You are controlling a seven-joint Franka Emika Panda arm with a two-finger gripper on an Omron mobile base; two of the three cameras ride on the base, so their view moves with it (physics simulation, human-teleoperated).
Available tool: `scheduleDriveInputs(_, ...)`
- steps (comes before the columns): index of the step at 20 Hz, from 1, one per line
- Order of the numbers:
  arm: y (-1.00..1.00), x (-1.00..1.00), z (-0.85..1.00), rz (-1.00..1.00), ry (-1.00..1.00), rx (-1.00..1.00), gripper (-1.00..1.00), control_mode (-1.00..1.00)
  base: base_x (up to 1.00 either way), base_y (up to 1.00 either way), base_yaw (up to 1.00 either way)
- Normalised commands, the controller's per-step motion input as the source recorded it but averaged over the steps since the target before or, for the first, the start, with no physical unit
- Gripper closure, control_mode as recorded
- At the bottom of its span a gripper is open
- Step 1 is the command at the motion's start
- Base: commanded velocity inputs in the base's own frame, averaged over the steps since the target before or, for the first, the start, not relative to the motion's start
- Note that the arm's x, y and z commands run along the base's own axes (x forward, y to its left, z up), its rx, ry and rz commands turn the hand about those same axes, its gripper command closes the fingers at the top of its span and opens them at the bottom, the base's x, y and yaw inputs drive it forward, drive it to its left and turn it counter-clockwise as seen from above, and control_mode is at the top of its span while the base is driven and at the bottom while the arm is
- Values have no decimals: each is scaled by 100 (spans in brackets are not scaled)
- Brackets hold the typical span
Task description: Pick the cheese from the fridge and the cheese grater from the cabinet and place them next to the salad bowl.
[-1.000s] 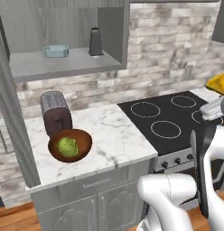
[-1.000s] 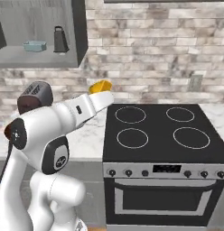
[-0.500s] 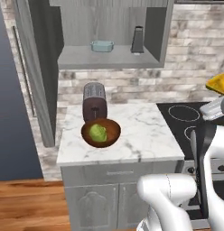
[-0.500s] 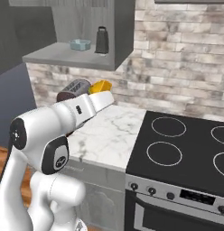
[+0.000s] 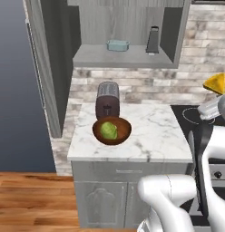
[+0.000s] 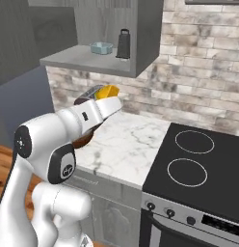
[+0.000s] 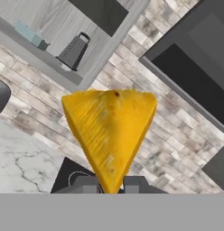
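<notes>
**One cheese wedge gripped, one grater waiting on the shelf**

While the gripper (image 7: 110, 184) is pinching nearly closed on the single yellow cheese (image 7: 109, 131) wedge, the arm is holding it up in the air in front of the brick wall, beside the stove. One salad bowl (image 5: 112, 130) is sitting on the marble counter (image 5: 150, 136), touching one toaster (image 5: 107, 99) behind it. One cheese grater (image 5: 153, 40) and one light blue dish (image 5: 118, 45) are standing apart on the open cabinet (image 5: 123, 56) shelf.
</notes>
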Motion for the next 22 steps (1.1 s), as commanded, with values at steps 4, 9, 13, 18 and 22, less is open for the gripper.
scheduleDriveInputs(4,0,0,0,0,0,0,100,100,29,23,4)
scheduleDriveInputs(9,0,0,0,0,0,0,100,100,42,28,0)
scheduleDriveInputs(13,0,0,0,0,0,0,100,100,56,14,0)
scheduleDriveInputs(18,0,0,0,0,0,0,100,100,41,3,0)
scheduleDriveInputs(22,0,0,0,0,0,0,100,100,6,0,0)
